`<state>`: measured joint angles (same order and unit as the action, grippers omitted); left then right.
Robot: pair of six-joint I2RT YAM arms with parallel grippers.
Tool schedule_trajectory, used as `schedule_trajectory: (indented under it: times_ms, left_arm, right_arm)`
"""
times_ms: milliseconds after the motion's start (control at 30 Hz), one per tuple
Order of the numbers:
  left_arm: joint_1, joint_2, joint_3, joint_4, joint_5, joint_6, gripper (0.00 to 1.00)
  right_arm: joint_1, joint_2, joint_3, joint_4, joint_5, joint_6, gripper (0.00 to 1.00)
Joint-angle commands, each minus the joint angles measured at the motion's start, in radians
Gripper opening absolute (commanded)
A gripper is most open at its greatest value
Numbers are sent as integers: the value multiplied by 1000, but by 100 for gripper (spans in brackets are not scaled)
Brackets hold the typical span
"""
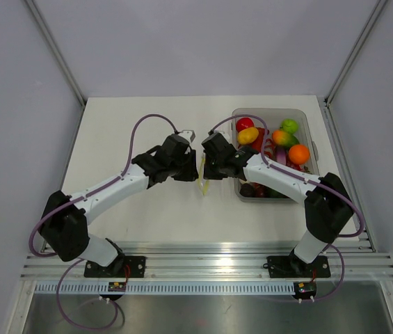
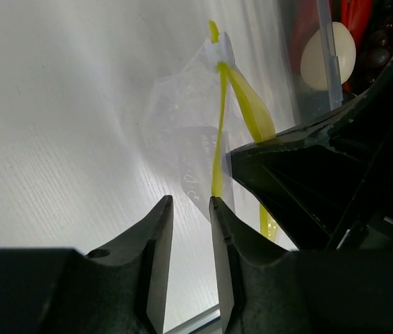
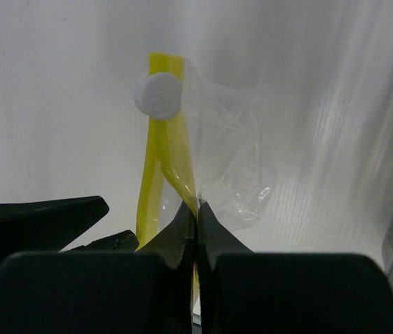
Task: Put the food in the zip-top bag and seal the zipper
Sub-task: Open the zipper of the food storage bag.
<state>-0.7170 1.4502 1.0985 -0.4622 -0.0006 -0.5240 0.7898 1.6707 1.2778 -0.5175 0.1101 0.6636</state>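
The clear zip-top bag [image 2: 186, 118] hangs crumpled just above the table between my two grippers, and nothing shows inside it. Its yellow zipper [image 3: 172, 149] is split into two strips, with a white round slider [image 3: 158, 95] at the far end. My right gripper [image 3: 196, 207] is shut on one yellow strip. My left gripper [image 2: 189, 203] is open; the other strip's lower end lies just beyond its right fingertip [image 2: 217, 209], outside the gap. In the top view the grippers [image 1: 195, 167] [image 1: 207, 169] meet over the bag [image 1: 202, 182]. The food [image 1: 298, 153] lies in the bin.
A grey-clear plastic bin [image 1: 306, 125] at the right holds several toy fruits and vegetables; its wall also shows in the left wrist view [image 2: 325, 62]. The white table [image 1: 126, 132] ends at a metal rail [image 1: 203, 254] at the near edge.
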Motion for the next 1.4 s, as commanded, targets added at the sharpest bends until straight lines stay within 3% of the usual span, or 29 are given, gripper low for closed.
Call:
schedule_trajectory:
  times_ms: [0, 167, 200, 300, 467, 967, 1000, 1033, 1067, 1233, 1367]
  left_arm:
    - [-16, -17, 34, 43, -38, -14, 33]
    - [-19, -51, 1, 51, -55, -44, 42]
    - [-19, -63, -5, 54, -56, -45, 48]
    - [-21, -83, -25, 72, -42, -57, 55]
    - [-25, -73, -38, 103, -10, -79, 54]
    - [-48, 35, -55, 169, -7, -106, 32]
    - [-48, 41, -55, 169, -7, -107, 22]
    - [-48, 42, -54, 169, -6, -105, 5]
    - [-48, 44, -52, 162, -6, -105, 0]
    - [-48, 1, -29, 113, -35, -96, 0]
    - [-48, 7, 58, -41, -67, -91, 0]
  right_arm:
    - [-4, -28, 3, 31, -9, 16, 0]
    - [-6, -23, 2, 30, -9, 17, 0]
    - [-6, -25, 2, 30, -10, 16, 0]
    - [-4, -26, -1, 28, -9, 18, 0]
    - [-6, -32, -1, 28, -12, 21, 0]
    - [-7, -81, -24, 31, -21, 22, 0]
    - [-8, -86, -28, 33, -21, 22, 0]
    - [-9, -86, -31, 33, -18, 22, 0]
    - [-9, -89, -35, 31, -18, 22, 0]
    - [-52, -117, -100, 77, -3, 53, 0]
    - [-80, -89, -95, 44, 32, 39, 1]
